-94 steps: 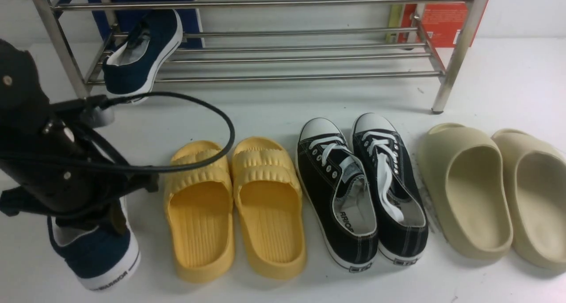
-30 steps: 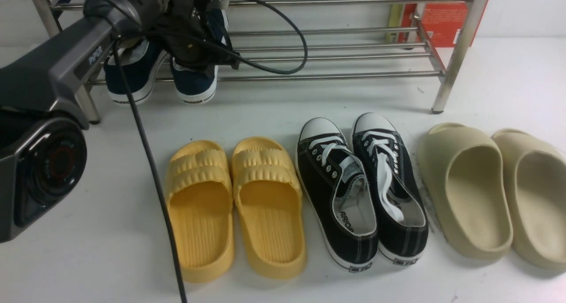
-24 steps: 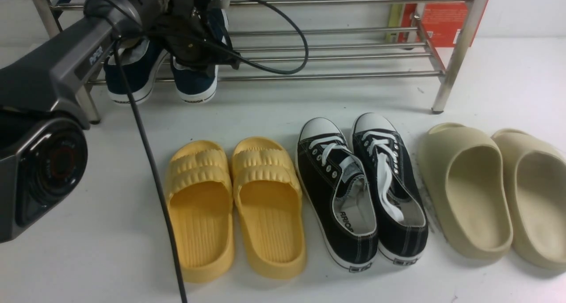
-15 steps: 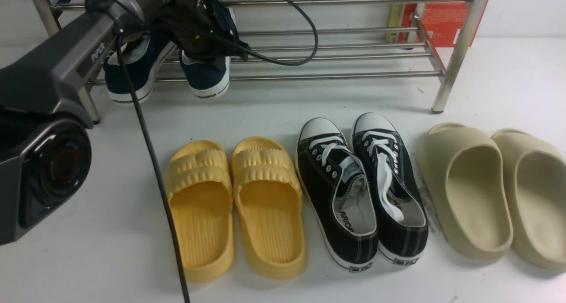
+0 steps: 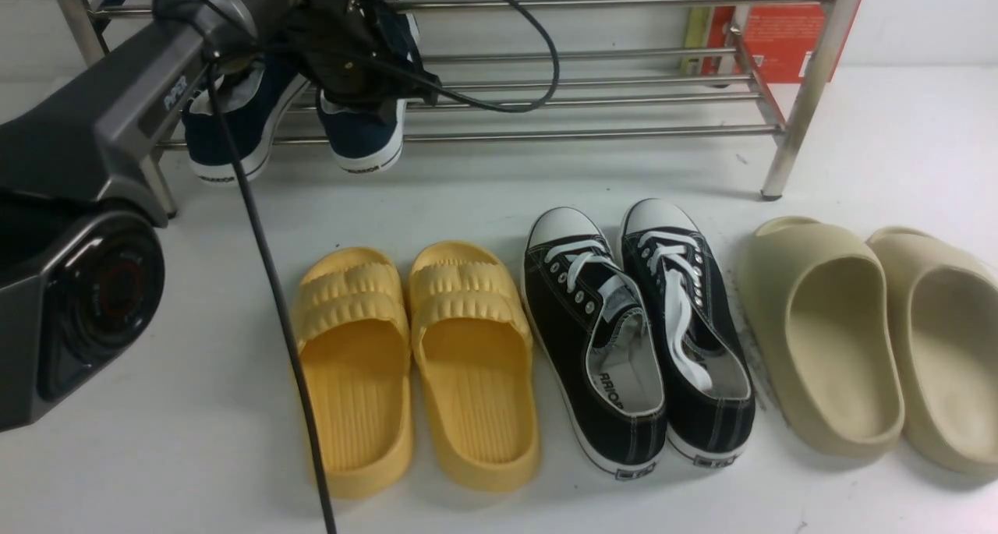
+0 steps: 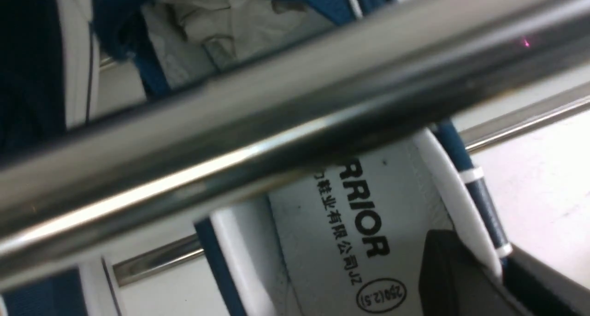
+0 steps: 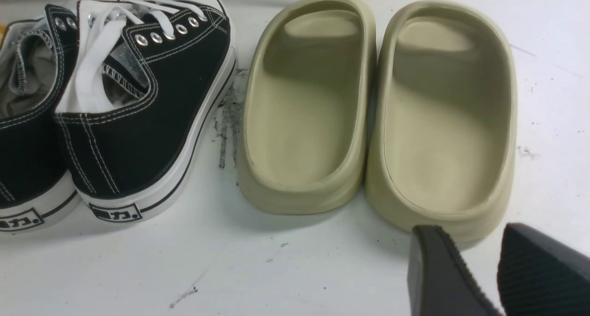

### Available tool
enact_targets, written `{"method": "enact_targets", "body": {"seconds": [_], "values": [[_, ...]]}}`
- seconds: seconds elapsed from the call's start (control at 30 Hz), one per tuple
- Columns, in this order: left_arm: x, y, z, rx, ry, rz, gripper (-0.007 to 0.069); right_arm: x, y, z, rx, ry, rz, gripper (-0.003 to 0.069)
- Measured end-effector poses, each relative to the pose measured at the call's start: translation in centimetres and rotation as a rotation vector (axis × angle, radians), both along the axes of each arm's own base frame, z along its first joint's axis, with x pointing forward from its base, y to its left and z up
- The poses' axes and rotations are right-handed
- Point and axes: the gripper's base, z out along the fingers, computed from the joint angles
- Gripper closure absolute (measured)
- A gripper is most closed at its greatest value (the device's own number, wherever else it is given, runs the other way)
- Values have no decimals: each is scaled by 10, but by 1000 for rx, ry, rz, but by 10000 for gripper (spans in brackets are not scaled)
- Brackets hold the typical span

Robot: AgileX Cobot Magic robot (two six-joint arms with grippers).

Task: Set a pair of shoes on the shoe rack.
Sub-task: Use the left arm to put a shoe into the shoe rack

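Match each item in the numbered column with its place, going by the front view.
1. navy slip-ons
2. yellow slides
3. black lace-ups
4. red box

A. on the table, between the yellow slides and the beige clogs
B. behind the steel rack, near its right end
C. at the rack's lower tier, left end
D. on the table, just left of the black lace-ups

1-C, 2-D, 3-A, 4-B

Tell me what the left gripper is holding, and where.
The left gripper holds a navy shoe by the side wall of its opening, one finger inside, one outside.
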Motion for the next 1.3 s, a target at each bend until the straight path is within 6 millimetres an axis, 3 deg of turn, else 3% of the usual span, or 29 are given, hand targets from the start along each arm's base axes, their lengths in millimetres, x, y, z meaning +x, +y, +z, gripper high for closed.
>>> {"method": "enact_targets", "body": {"seconds": [0.23, 0.47, 0.63, 0.77, 0.87, 1.07, 1.2, 1.3], "values": [[2, 2, -3, 23, -3, 13, 617, 0, 0, 0, 0, 0, 0, 420], [4, 2, 0, 17, -37, 13, 488, 0, 0, 0, 0, 0, 0, 420], [-5, 6, 31, -9, -92, 25, 296, 0, 0, 0, 0, 0, 0, 420], [-21, 9, 59, -47, -88, 45, 239, 0, 0, 0, 0, 0, 0, 420], [-39, 12, 81, -59, -59, 49, 286, 0, 0, 0, 0, 0, 0, 420], [-75, 19, 117, -92, 21, 100, 634, 0, 0, 0, 0, 0, 0, 420], [-88, 21, 126, -131, 28, 138, 638, 0, 0, 0, 0, 0, 0, 420], [-98, 14, 99, -117, 142, 154, 638, 0, 0, 0, 0, 0, 0, 420]]}}
